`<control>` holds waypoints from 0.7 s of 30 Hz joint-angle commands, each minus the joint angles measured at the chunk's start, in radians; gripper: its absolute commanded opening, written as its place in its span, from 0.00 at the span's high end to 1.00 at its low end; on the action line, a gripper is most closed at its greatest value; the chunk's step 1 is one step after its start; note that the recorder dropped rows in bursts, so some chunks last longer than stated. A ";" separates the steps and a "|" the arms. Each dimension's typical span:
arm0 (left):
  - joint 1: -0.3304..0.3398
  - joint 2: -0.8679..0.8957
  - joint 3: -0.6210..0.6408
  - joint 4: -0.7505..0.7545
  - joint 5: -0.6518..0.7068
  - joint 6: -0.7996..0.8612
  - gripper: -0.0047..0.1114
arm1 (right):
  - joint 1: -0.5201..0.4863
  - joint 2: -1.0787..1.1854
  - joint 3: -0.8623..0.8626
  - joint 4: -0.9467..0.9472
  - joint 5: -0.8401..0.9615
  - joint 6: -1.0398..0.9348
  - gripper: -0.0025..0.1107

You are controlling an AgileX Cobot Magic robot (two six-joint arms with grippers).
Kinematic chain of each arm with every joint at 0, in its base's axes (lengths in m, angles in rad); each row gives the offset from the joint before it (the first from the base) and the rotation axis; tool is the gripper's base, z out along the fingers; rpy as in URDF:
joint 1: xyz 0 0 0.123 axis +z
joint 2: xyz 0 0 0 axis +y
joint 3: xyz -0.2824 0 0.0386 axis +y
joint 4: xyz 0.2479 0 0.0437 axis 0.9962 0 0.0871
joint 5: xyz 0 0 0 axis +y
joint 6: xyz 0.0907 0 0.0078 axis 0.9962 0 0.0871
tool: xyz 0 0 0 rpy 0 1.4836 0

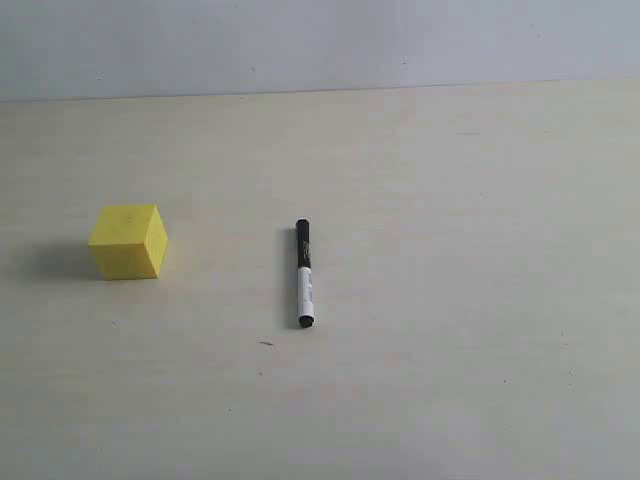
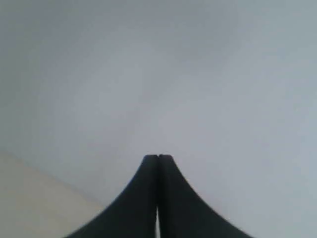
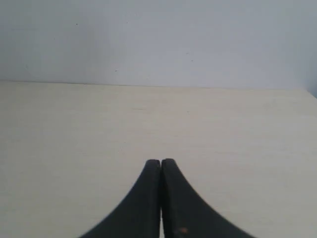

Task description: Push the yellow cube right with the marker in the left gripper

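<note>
- Pressing tip to tip, the two black fingers of the left gripper [image 2: 158, 157] are shut flat on each other, with only a thin seam showing between them.
- Its camera looks past those tips at a plain grey-white wall [image 2: 163, 74], with a pale corner of the table [image 2: 34, 198] at one edge.
- The right gripper [image 3: 161, 162] is closed the same way, finger against finger, poised over bare tabletop with the wall behind.
- From the exterior view, the marker [image 1: 304, 273] lies flat on the table near the middle. It runs roughly front to back, its long black cap at the far end, its white printed barrel and short black end nearer.
- The yellow cube [image 1: 128, 241] sits on the table well to the left of the marker and apart from it. One flat face is turned towards the front, and a soft shadow falls on its left side.
</note>
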 commanded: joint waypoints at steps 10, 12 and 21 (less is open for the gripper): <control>0.003 0.032 -0.213 0.098 -0.396 -0.324 0.96 | -0.005 -0.007 0.005 -0.002 -0.008 -0.001 0.98; 0.003 0.128 -0.354 0.157 -0.270 -0.257 0.96 | -0.005 -0.007 0.005 -0.002 -0.008 -0.001 0.98; -0.011 0.872 -0.892 0.205 0.746 -0.018 0.96 | -0.005 -0.007 0.005 -0.002 -0.008 -0.001 0.98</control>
